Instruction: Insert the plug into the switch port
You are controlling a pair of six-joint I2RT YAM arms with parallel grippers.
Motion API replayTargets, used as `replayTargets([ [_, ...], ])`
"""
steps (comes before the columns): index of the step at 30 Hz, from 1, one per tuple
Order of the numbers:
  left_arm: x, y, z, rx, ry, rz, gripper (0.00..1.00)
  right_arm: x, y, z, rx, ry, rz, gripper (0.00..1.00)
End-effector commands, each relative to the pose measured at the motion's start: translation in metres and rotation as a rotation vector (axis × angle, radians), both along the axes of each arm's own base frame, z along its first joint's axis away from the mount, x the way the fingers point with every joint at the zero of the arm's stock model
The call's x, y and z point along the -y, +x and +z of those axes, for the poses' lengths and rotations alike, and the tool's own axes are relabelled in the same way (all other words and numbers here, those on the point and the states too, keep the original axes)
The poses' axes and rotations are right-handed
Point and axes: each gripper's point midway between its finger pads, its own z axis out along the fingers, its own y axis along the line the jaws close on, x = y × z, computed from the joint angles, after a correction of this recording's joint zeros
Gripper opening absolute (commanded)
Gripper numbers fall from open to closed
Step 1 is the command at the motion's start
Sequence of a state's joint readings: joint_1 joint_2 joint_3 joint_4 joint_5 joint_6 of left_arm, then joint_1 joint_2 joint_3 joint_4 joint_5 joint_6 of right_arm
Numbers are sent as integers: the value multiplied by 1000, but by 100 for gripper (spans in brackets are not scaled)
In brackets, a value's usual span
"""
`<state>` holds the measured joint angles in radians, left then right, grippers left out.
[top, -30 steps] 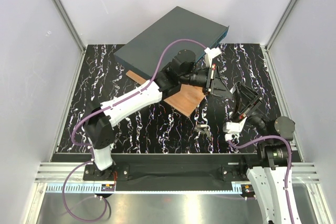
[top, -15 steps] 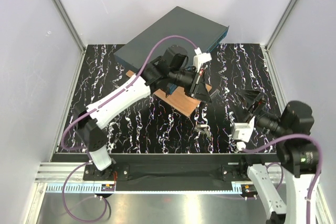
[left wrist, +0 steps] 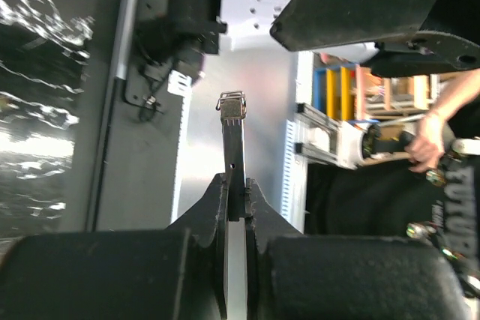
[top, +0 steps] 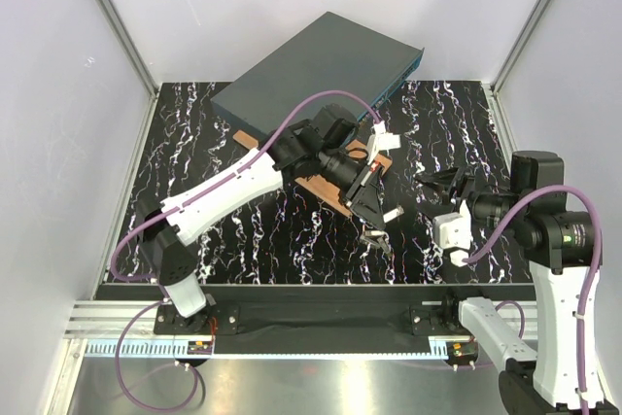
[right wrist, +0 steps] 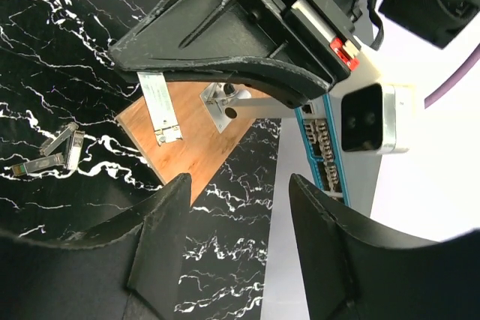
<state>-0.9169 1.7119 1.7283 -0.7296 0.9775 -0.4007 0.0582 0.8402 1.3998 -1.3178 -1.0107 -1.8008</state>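
Left gripper (top: 373,203): clenched on the plug (left wrist: 232,144). Its fingers (left wrist: 217,207) pinch the thin metal strip at its base, and the latch end sticks out free.
Plug position: in the air above the near corner of the wooden board (top: 335,180), at about 5 o'clock from the switch (top: 321,70) and well apart from it.
Switch: lies at a slant at 12 o'clock on the black marbled table (top: 175,143). Its teal port face (right wrist: 324,148) is turned toward roughly 4 o'clock.
Right gripper (top: 439,185): released, with the jaws partly open and nothing between them. It sits at 3 o'clock of the left gripper, apart from it.
Loose connector (top: 377,240): lies on the table at 6 o'clock of the left gripper, near it, with neither gripper touching it.
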Motion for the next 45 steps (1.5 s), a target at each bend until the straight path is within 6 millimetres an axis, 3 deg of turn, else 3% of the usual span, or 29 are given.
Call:
replayTargets([
  [1,1,-9,20,-36,-72,-52,0,-4,-52,-34,-258,-10,69,61],
  [12,13,12,3,-36,-22,13,0,-2,-48,-64,-351,-80,83,56],
  [23,20,20,-5,-48,-2,30,0,3,-47,-93,-394,-149,95,55],
  [45,34,27,-16,-55,16,41,0,0,-42,-104,-396,-200,155,40],
])
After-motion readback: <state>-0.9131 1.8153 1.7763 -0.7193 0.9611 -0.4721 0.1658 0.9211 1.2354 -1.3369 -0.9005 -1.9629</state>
